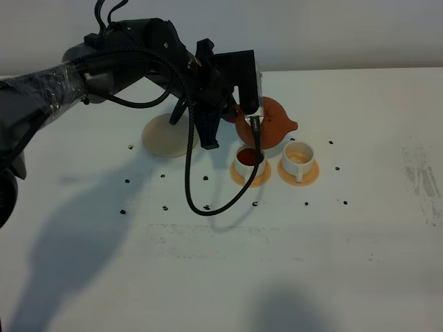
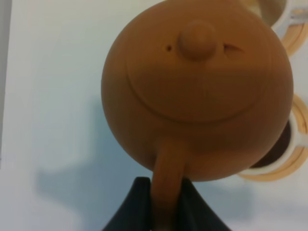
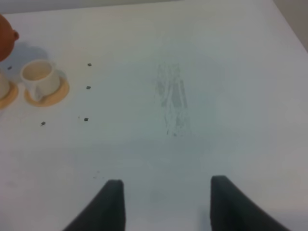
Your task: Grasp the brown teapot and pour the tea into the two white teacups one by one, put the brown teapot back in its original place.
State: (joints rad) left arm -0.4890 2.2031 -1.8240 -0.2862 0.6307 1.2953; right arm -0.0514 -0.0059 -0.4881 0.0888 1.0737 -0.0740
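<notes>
Left arm (image 1: pixel 104 69) stretches out, claw (image 2: pixel 163 192) clamped on the brown teapot (image 2: pixel 197 96) handle; right claw (image 3: pixel 163 183) stands agape.

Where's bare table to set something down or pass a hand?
Free: the cream saucer, bare; the table front, before the orange saucers; the stretch from the right-hand teacup to the scuffed patch. Crowded: both teacups, brown teapot and left arm bunched together.

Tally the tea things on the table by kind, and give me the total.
brown teapot: 1
white teacups: 2
orange saucers: 2
cream saucer: 1
Total: 6
</notes>
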